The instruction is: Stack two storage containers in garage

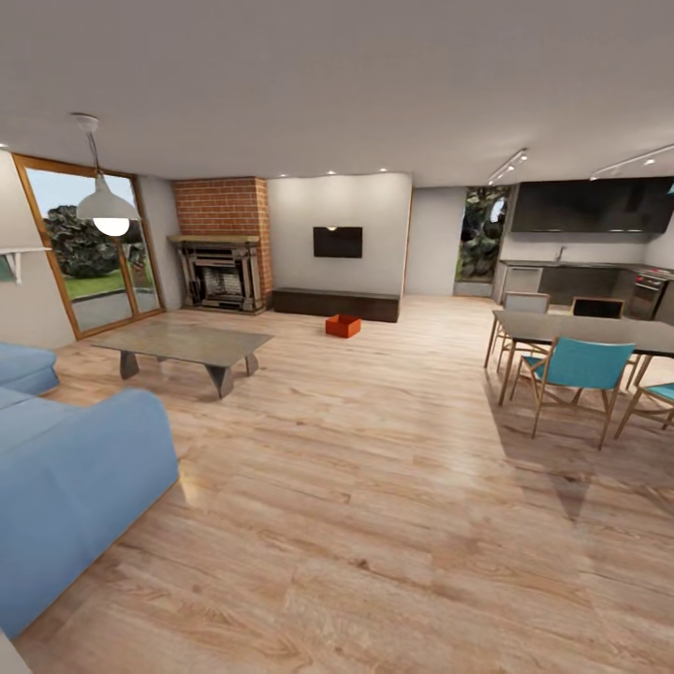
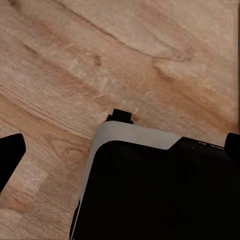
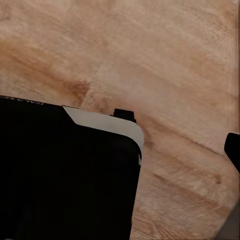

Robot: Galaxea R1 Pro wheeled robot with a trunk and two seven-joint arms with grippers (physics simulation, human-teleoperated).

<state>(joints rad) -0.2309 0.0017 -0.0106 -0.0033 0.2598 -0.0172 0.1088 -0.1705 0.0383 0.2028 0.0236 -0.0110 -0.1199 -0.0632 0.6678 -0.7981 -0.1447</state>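
Orange-red against pale planks, one storage container (image 1: 343, 325) sits on the wood floor (image 1: 393, 487) far across the living room in the head view, just in front of the long dark bench (image 1: 335, 304) under the wall-mounted TV (image 1: 337, 241), with the brick fireplace (image 1: 223, 245) off to its left; whether a second bin is nested in or hidden behind it is too small to tell. A blue sofa (image 1: 75, 487) and a low grey coffee table (image 1: 183, 344) lie on the left, a dining table (image 1: 585, 329) with teal chairs on the right, leaving an open lane of floor straight ahead. From the left wrist camera, wood planks run beneath a black and pale grey part of the robot's body (image 2: 150, 190), and dark finger tips (image 2: 10, 155) show at opposite edges of the picture, so the left gripper looks spread apart with nothing between. From the right wrist camera, the same flooring and body panel (image 3: 65, 170) appear, but only one dark finger tip (image 3: 232, 147) shows at an edge, so I cannot tell how that gripper stands. My reading is that the task is at its very start: the approach. The next move calls for driving forward between the two tables to come within reach of the bin before either arm goes down to it.
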